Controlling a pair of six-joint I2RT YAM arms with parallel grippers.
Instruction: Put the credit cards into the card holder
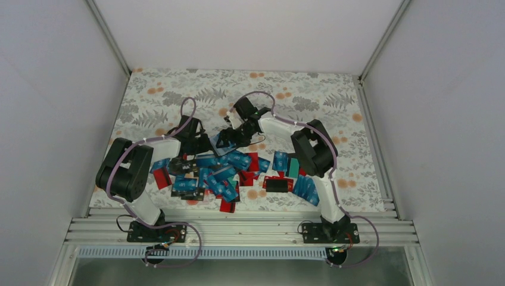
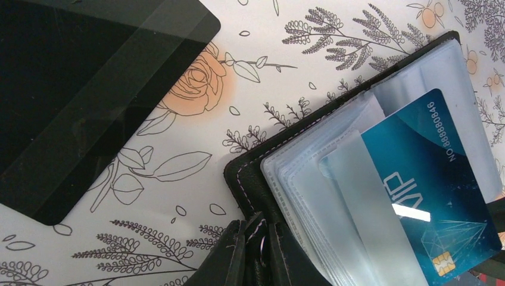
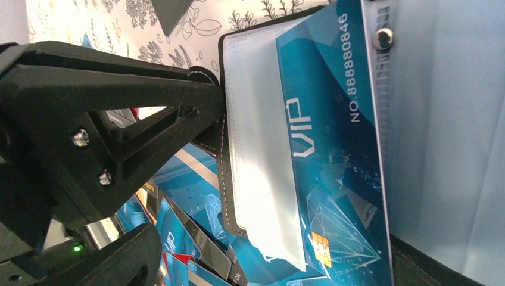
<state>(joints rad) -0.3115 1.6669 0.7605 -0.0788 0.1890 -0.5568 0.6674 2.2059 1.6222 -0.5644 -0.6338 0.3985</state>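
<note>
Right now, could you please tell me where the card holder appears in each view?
Top: card holder near centre, behind the loose cards.
Left wrist: card holder lower right, open.
Right wrist: card holder centre and right.
Shared landmark: blue VIP card in its sleeve, both wrist views.

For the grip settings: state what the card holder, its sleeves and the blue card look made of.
Seemingly: card holder, matte black leather or imitation, stitched edge; sleeves, soft clear plastic, see-through and frosted; blue card, stiff glossy plastic, reflecting light, gold chip.
</note>
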